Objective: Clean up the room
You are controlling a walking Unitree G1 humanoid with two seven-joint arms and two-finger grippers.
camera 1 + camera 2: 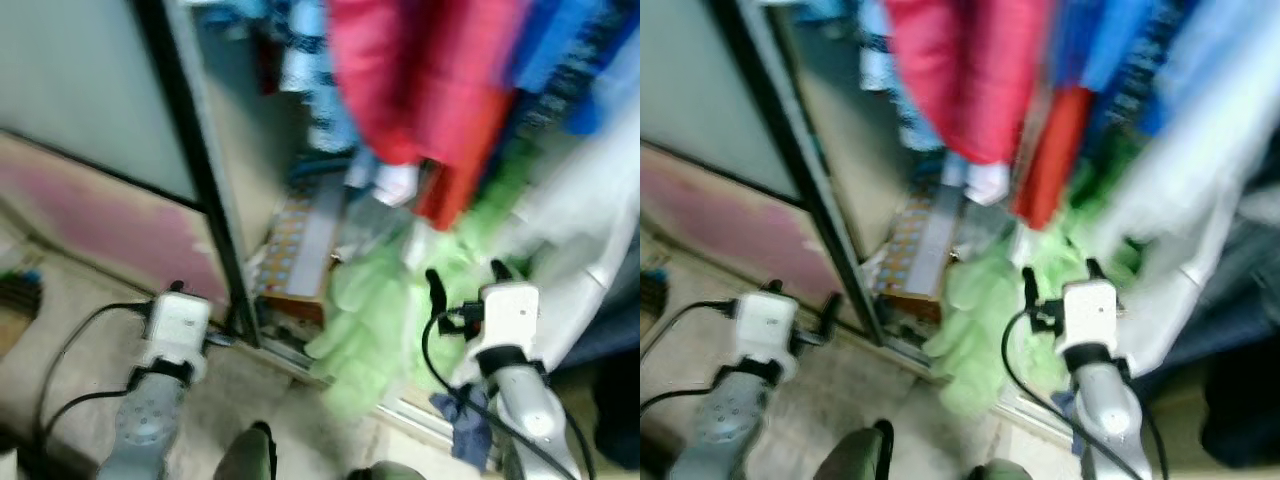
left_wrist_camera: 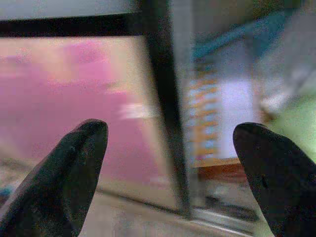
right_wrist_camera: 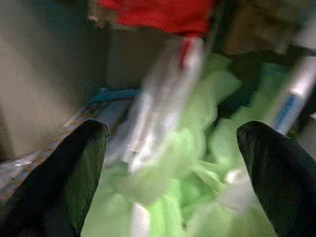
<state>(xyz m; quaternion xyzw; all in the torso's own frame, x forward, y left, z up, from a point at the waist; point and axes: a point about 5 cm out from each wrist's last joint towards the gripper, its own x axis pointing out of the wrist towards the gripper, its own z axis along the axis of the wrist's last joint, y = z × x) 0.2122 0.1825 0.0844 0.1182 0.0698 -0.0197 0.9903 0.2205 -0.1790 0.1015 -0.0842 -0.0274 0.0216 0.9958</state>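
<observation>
Evidently the robot stood at an open wardrobe, approach step, nothing yet grasped; frames were blurred. Left gripper point(image 1: 178, 290) hovered by the black door frame point(image 1: 205, 170), jaws spread, holding nothing. A patterned flat box point(image 1: 295, 245) lay on the wardrobe floor. Beside it, soft, fluffy green fabric point(image 1: 370, 310) spilled over the sill, judged the item to tidy. Right gripper point(image 1: 465, 275) pointed at it, jaws spread wide. Smooth red cloth point(image 1: 420, 70) hung above. Next move calls for reaching down into the fabric.
</observation>
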